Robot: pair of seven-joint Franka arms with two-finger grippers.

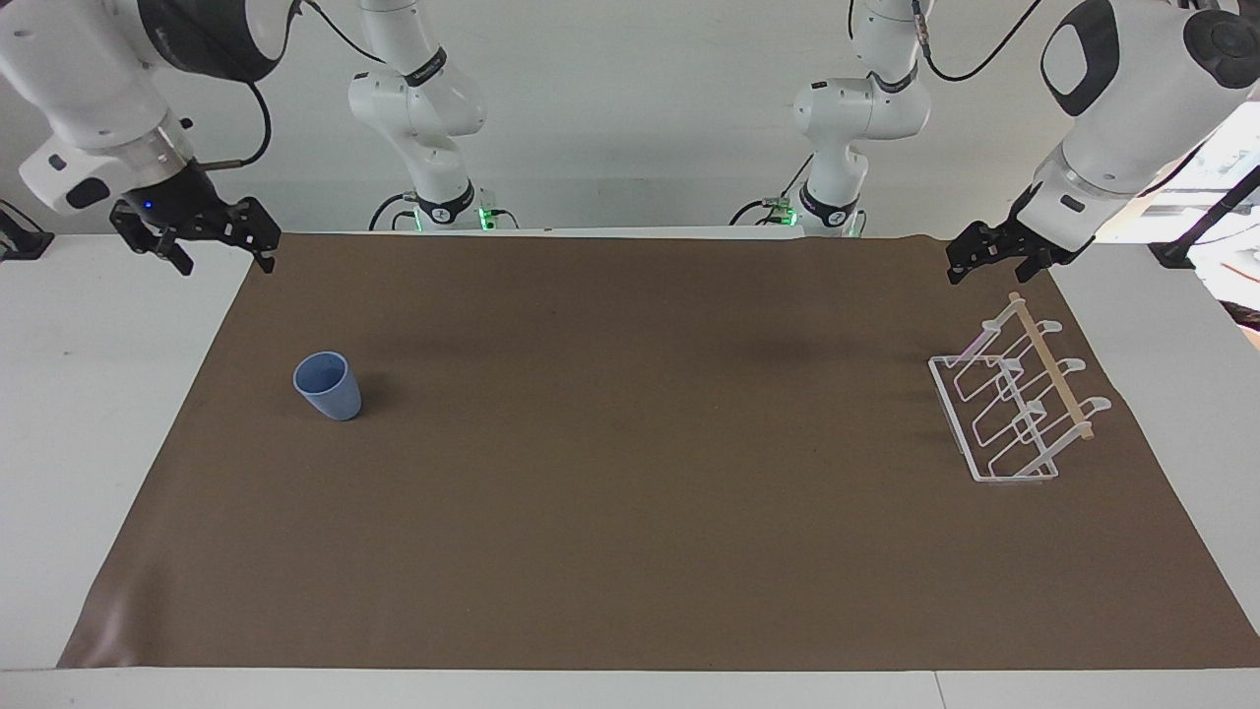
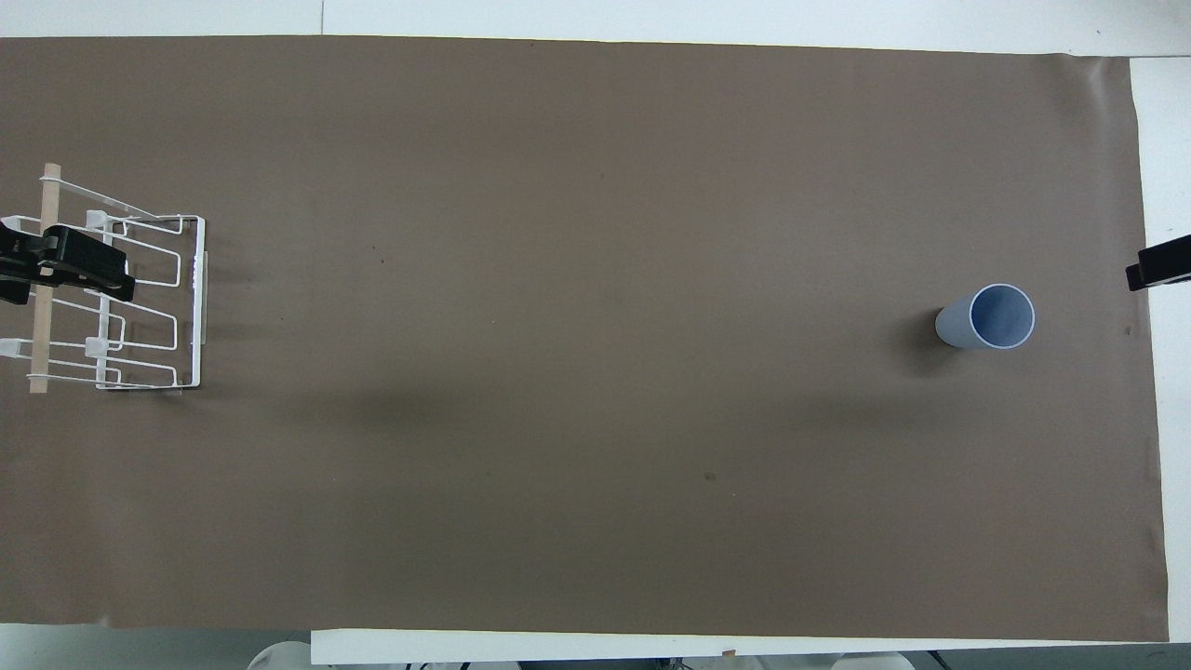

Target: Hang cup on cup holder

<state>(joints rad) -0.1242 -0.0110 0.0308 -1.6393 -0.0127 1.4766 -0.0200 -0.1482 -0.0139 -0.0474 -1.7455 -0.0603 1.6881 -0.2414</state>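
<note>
Facing view: cup (image 1: 328, 386) upright on the brown mat (image 1: 630, 512), toward the right arm's end — below the right gripper (image 1: 197, 246), raised, fingers spread, empty. Left gripper (image 1: 994, 254) waiting over cup holder (image 1: 1014, 404), fingers open.

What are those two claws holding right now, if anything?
Nothing. The blue cup stands alone on the brown mat, the right claw up in the air away from it. The left claw hangs empty above the white wire cup rack.

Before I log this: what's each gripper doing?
Left gripper: open, empty, above the cup holder.
Right gripper: open, empty, cup untouched.
</note>
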